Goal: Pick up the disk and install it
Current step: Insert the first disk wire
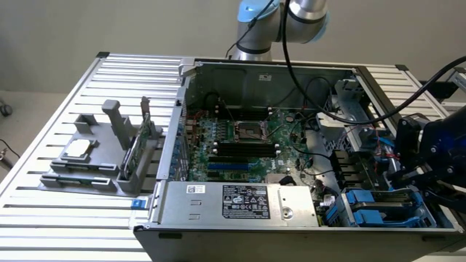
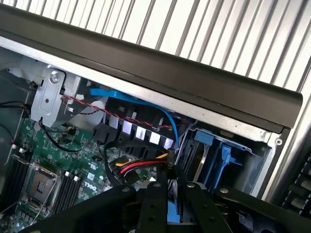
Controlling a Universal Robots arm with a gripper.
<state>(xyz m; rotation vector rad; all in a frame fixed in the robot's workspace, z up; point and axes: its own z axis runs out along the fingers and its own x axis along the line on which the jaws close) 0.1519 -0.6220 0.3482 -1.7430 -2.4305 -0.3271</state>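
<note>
My gripper point(image 1: 412, 173) hangs over the front right corner of the open computer case point(image 1: 262, 71), just above the drive bay point(image 1: 382, 210) with its blue carriers. In the wrist view the black fingers point(image 2: 154, 206) stand close together, and a strip of bright blue plastic point(image 2: 172, 214) sits between them. That strip is part of the drive bay, seen past the fingers; no disk shows in the gripper. The gripper point(image 2: 174, 188) points toward the bay's blue slots point(image 2: 221, 155), still a little apart from them.
The motherboard point(image 1: 240, 142) fills the case floor and the power supply point(image 1: 240, 201) lies along its front. Red, yellow and black cables point(image 2: 138, 167) and a blue cable point(image 2: 160, 114) run beside the bay. A grey fixture point(image 1: 91, 164) with a small silver chip point(image 1: 80, 148) stands on the slatted table point(image 1: 109, 229) at the exterior view's left.
</note>
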